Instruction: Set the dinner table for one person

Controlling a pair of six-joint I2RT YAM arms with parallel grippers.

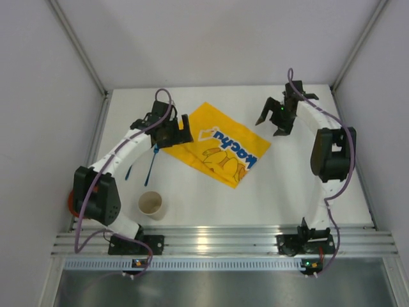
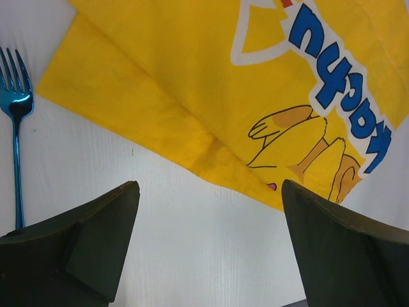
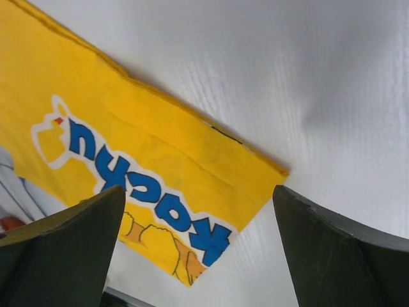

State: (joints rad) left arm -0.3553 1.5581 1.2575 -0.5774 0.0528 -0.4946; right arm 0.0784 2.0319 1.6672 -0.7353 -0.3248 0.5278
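Note:
The white dinner table (image 1: 287,185) carries a folded yellow Pikachu-print cloth mat (image 1: 220,144) lying askew at mid-back. My left gripper (image 1: 181,131) is open and empty over the mat's left corner; in the left wrist view the gripper (image 2: 211,192) hangs above bare table by the mat's edge (image 2: 192,83). A blue fork (image 1: 152,163) lies just left of the mat and shows in the left wrist view (image 2: 16,109). My right gripper (image 1: 271,125) is open and empty, raised to the right of the mat; it (image 3: 198,198) looks down on the mat's right corner (image 3: 128,147).
A second thin blue utensil (image 1: 130,171) lies left of the fork. A paper cup (image 1: 151,204) stands upright near the front left. Something red-orange (image 1: 70,203) sits at the left edge behind the left arm. A ribbed aluminium rail (image 1: 217,243) runs along the front edge; white walls enclose the table.

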